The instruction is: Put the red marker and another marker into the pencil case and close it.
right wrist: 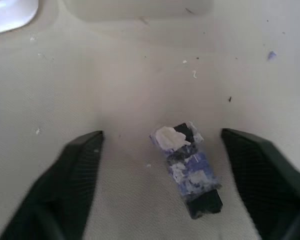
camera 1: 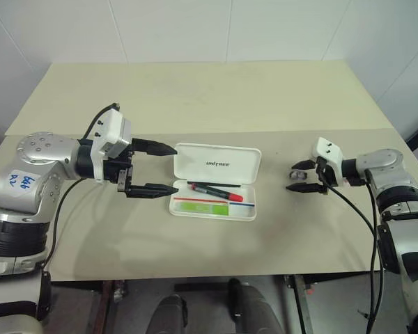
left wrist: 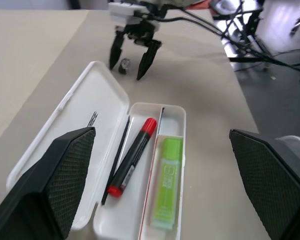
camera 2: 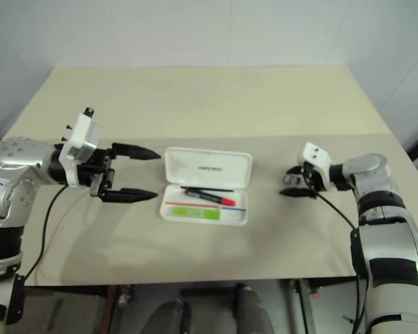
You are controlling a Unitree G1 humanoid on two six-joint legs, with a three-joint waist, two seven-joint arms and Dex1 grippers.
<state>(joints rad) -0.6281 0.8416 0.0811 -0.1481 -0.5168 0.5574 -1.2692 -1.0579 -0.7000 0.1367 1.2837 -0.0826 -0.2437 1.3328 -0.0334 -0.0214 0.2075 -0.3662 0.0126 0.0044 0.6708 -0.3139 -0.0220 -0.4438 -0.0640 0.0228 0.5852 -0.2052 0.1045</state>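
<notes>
Open case (camera 1: 214, 182) holding red marker (camera 1: 216, 191) and highlighter (camera 1: 200, 206), left gripper (camera 1: 157, 168) wide open, empty, beside it, right gripper (camera 1: 301, 176) spread around a small block (right wrist: 188, 167), not touching

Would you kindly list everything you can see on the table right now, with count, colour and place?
pencil case: one, white, open at the table's middle, lid standing up at the back.
red marker: one, dark barrel with red cap, lying inside the case's rear part.
green highlighter: one, light green, lying inside the case's front part.
small block: one, dark with blue-and-white worn wrapping, on the table right of the case.
table: one, beige.
left gripper: one, black fingers, open, just left of the case.
right gripper: one, black fingers, open around the small block, not touching it.
</notes>
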